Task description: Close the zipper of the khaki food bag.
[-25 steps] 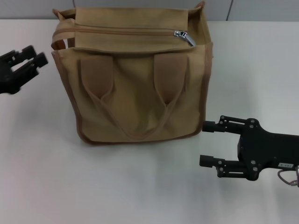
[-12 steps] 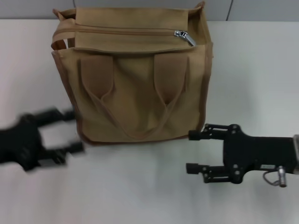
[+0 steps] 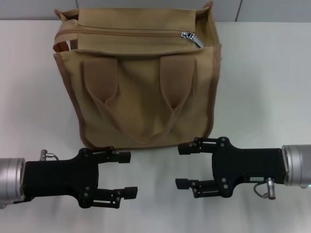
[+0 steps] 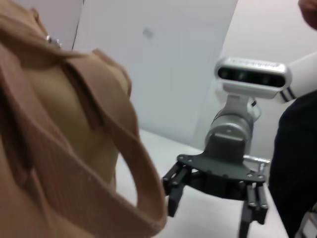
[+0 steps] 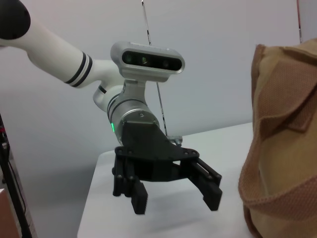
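Both grippers, L [image 3: 127, 175] & R [image 3: 181, 165], open, facing, near khaki food bag [image 3: 141, 77] front

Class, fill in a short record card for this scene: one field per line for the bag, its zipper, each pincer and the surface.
Bag: khaki food bag standing upright on the white table, handles hanging down its front
Zipper: zipper line across the bag's top, silver pull tab at its right end
Left pincer: left pincer open, in front of the bag's lower left, holding nothing
Right pincer: right pincer open, in front of the bag's lower right, holding nothing
Contact: neither pincer reaches the zipper
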Controlling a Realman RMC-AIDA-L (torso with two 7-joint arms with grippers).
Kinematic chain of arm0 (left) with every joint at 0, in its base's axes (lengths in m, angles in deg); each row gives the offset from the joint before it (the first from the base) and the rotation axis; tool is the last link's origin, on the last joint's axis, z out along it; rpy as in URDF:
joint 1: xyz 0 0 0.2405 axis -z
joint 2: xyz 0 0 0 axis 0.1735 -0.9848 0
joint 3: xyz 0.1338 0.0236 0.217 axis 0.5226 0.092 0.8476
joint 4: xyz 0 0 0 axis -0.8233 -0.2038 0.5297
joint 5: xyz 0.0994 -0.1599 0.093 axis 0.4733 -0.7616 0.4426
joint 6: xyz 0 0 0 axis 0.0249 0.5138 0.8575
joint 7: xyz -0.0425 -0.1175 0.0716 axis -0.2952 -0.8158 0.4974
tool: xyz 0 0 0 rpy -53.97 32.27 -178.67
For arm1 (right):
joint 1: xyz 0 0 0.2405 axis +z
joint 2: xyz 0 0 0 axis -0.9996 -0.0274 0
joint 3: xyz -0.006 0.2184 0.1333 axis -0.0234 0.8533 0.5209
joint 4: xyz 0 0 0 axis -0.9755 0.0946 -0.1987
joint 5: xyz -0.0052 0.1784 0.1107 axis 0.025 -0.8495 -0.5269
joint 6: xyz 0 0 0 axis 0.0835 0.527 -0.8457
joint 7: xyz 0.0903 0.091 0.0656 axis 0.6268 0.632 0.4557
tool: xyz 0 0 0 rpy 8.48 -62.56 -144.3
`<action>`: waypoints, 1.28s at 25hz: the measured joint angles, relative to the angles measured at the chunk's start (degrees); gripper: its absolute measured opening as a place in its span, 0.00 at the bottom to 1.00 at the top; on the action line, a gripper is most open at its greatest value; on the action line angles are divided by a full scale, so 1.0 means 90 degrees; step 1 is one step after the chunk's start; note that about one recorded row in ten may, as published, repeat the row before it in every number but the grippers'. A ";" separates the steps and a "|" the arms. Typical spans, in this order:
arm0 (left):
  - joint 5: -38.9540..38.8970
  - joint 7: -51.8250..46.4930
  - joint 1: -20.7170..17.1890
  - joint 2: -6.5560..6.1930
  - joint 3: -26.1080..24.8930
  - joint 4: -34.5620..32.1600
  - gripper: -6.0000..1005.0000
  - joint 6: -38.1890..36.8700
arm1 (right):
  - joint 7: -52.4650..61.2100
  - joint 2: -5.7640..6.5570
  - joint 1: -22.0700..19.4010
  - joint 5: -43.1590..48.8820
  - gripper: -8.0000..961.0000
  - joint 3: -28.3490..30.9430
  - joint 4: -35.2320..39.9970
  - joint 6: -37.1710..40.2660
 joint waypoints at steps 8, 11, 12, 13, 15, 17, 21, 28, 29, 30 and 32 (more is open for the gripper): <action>0.0146 0.0049 0.0033 0.0044 0.0014 0.0014 0.84 0.0233 | -0.0108 -0.0015 0.0078 0.0002 0.78 -0.0054 -0.0179 -0.0017; 0.0147 0.0044 0.0035 0.0044 0.0016 0.0014 0.84 0.0228 | -0.0109 -0.0016 0.0085 0.0002 0.78 -0.0054 -0.0188 -0.0017; 0.0148 0.0044 0.0036 0.0044 0.0015 0.0014 0.84 0.0228 | -0.0109 -0.0016 0.0085 0.0002 0.78 -0.0053 -0.0191 -0.0017; 0.0149 0.0046 0.0035 0.0044 0.0016 0.0014 0.84 0.0227 | -0.0109 -0.0016 0.0086 0.0001 0.78 -0.0052 -0.0193 -0.0017; 0.0156 0.0051 0.0035 0.0044 0.0016 0.0014 0.84 0.0226 | -0.0110 -0.0016 0.0087 -0.0002 0.78 -0.0051 -0.0203 -0.0017; 0.0163 0.0052 0.0028 0.0044 0.0016 0.0014 0.84 0.0226 | -0.0110 -0.0016 0.0087 -0.0010 0.78 -0.0050 -0.0209 -0.0017; 0.0167 0.0054 0.0005 0.0030 0.0016 0.0014 0.84 0.0222 | -0.0109 -0.0015 0.0114 -0.0032 0.78 -0.0049 -0.0212 -0.0016; 0.0167 0.0067 -0.0003 0.0034 0.0016 0.0014 0.84 0.0226 | -0.0093 -0.0015 0.0157 -0.0021 0.78 -0.0049 -0.0212 -0.0013; 0.0167 0.0067 -0.0003 0.0034 0.0016 0.0014 0.84 0.0226 | -0.0094 -0.0015 0.0157 -0.0025 0.78 -0.0049 -0.0213 -0.0013; 0.0167 0.0067 -0.0009 0.0034 0.0016 0.0014 0.84 0.0241 | -0.0094 -0.0015 0.0157 -0.0028 0.78 -0.0049 -0.0212 -0.0012; 0.0167 0.0068 -0.0013 0.0034 0.0016 0.0014 0.84 0.0249 | -0.0094 -0.0015 0.0157 -0.0032 0.78 -0.0048 -0.0212 -0.0012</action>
